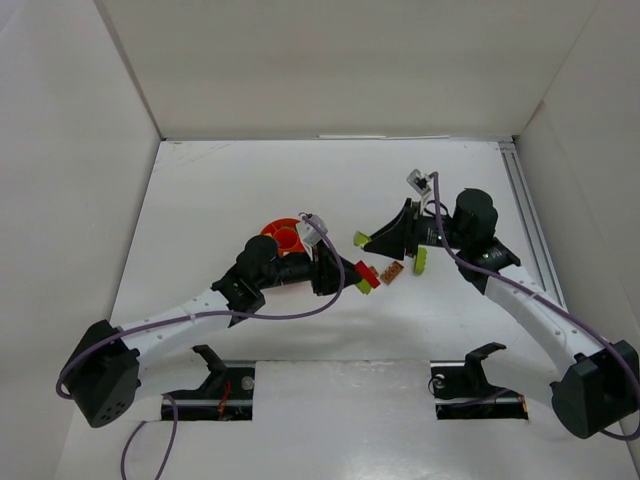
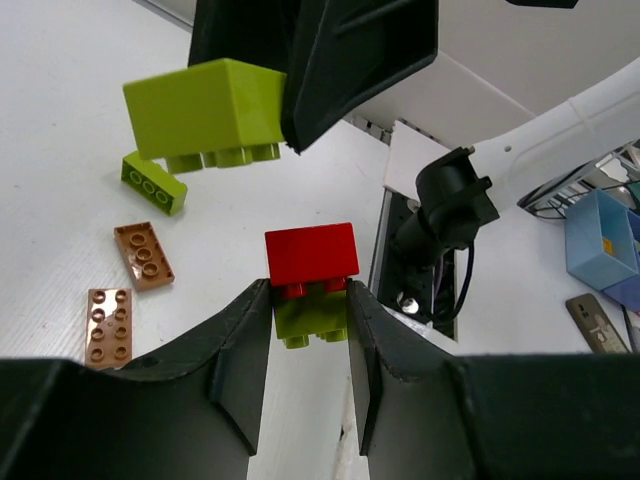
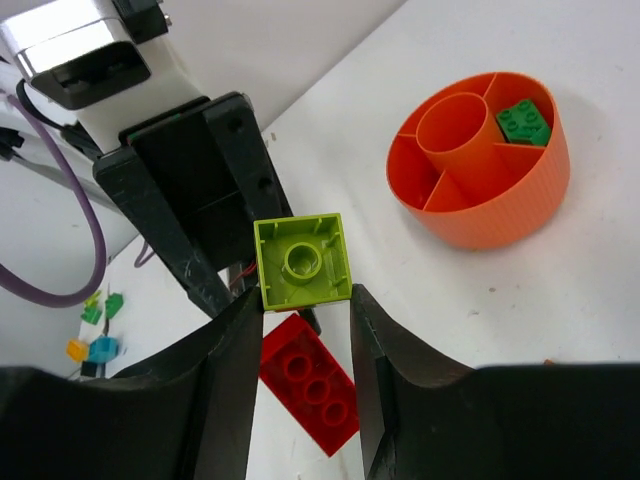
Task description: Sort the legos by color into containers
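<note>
My left gripper (image 1: 360,277) (image 2: 310,302) is shut on a lime brick (image 2: 312,322) with a red brick (image 2: 312,255) (image 3: 312,388) stuck to it, high over the table. Just beyond it, my right gripper (image 1: 364,241) (image 3: 304,297) is shut on a lime-yellow square brick (image 3: 303,262) (image 2: 205,105), held slightly above the red one. The orange bowl (image 1: 270,231) (image 3: 500,215) lies behind the left wrist, with a green brick (image 3: 523,120) in one compartment. Two brown plates (image 2: 143,255) (image 2: 108,325) and a green flat brick (image 2: 153,182) lie on the table.
A brown brick (image 1: 393,271) and a lime brick (image 1: 421,260) lie under the right arm's wrist. White walls close in the table on the left, back and right. A metal rail (image 1: 528,215) runs along the right side. The two grippers nearly touch.
</note>
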Tool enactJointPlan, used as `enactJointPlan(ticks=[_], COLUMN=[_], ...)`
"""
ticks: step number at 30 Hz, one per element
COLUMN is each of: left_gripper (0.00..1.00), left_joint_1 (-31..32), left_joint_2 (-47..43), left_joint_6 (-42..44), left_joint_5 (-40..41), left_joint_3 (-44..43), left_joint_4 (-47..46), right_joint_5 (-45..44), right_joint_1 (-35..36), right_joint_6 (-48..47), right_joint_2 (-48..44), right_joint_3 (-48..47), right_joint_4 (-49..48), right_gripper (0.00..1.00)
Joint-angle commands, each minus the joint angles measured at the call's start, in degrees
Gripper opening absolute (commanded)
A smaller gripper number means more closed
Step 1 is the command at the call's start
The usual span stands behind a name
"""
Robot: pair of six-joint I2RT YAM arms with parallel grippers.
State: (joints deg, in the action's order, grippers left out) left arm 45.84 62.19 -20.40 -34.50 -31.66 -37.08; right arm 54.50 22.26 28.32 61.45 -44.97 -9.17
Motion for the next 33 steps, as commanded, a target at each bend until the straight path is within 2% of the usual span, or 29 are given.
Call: enactJointPlan(ticks=[1, 9, 12, 15, 16, 17, 20, 22, 26, 28, 33], left_gripper=[0.21, 0.18, 0.18, 0.18, 0.18, 0.18, 0.15, 0.15, 0.15, 0.15, 0.15], left_joint_1=[0.12, 0.12, 0.12, 0.12, 0.12, 0.12, 0.12, 0.12, 0.12, 0.12, 0.12], left_joint_2=[-0.58, -2.34, -4.88, -7.96, -8.92, -11.02, -14.81, -19.29, -26.76, -30.35, -33.98], left_joint_6=[-1.48, -2.62, -3.85, -3.85, -3.85, -3.85, -3.85, -4.47, -5.17, -7.62, -11.32], left_joint_5=[-2.50, -1.28, 1.19, 4.52, 5.57, 6.72, 13.83, 20.94, 31.40, 38.67, 47.24], left_joint_3=[-1.56, 0.89, 2.12, 2.66, 2.66, 2.66, 2.05, 0.64, -2.00, -3.05, -5.33], left_joint_4=[-4.23, -4.23, -0.82, 2.79, 5.94, 7.79, 17.10, 22.29, 34.93, 38.47, 45.06], right_joint_5=[-1.59, -1.59, -2.38, -6.15, -7.99, -10.44, -22.74, -28.91, -31.74, -32.35, -34.28], right_joint_1=[0.59, -0.72, -1.34, -1.34, -0.65, -0.03, 4.79, 8.22, 11.83, 13.24, 18.07], right_joint_6=[0.69, -0.89, -1.76, -6.32, -10.87, -13.35, -21.60, -24.09, -25.24, -26.81, -30.07], right_joint_2=[-1.25, -1.25, -0.55, 0.77, 1.65, 2.18, 5.24, 7.36, 13.33, 17.99, 27.30], right_joint_3=[-2.58, -2.06, -2.05, -2.83, -4.93, -6.34, -12.85, -15.57, -19.62, -21.20, -29.10], right_joint_4=[-5.77, -6.30, -6.30, -1.58, 1.23, 8.05, 19.49, 22.43, 22.53, 22.53, 24.37], right_gripper=[0.10, 0.08, 0.08, 0.10, 0.10, 0.10, 0.10, 0.11, 0.11, 0.11, 0.12])
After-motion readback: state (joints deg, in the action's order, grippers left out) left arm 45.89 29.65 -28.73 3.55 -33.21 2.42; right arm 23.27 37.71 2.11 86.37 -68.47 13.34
